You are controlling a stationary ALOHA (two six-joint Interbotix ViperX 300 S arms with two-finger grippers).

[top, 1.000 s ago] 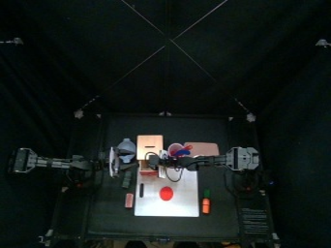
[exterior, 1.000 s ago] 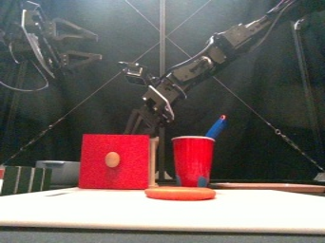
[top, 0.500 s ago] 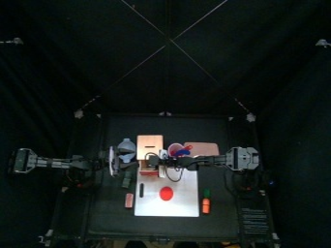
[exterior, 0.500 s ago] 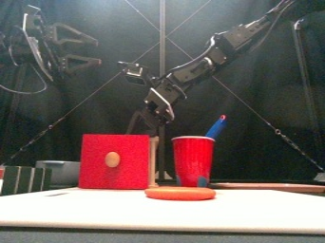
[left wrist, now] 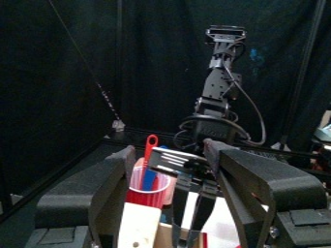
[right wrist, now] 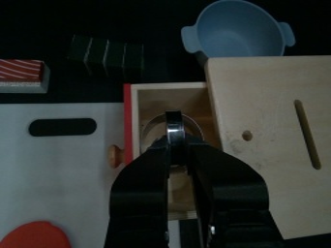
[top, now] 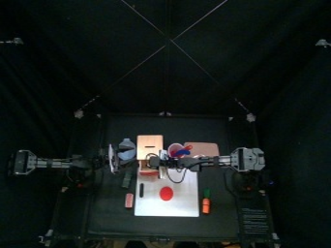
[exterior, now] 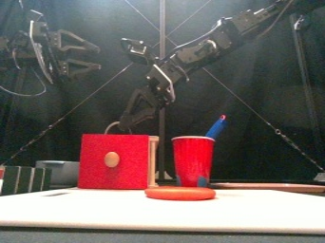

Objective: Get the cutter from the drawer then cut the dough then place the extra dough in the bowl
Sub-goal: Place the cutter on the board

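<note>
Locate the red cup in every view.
Top view: red cup mid-table, right of the wooden box.
Front view: cup centre, right of the box's red drawer front.
Left wrist view: cup framed between the jaws.
Right wrist view: not in it.
Shared landmark: wooden box (top, front, right wrist).

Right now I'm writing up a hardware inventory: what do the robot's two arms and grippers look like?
Both arms, left arm and right arm, are slim black jointed links trailing black cables. The left gripper has two broad jaws, grey outside; the right gripper has glossy black jaws narrowing toward their tips.
</note>
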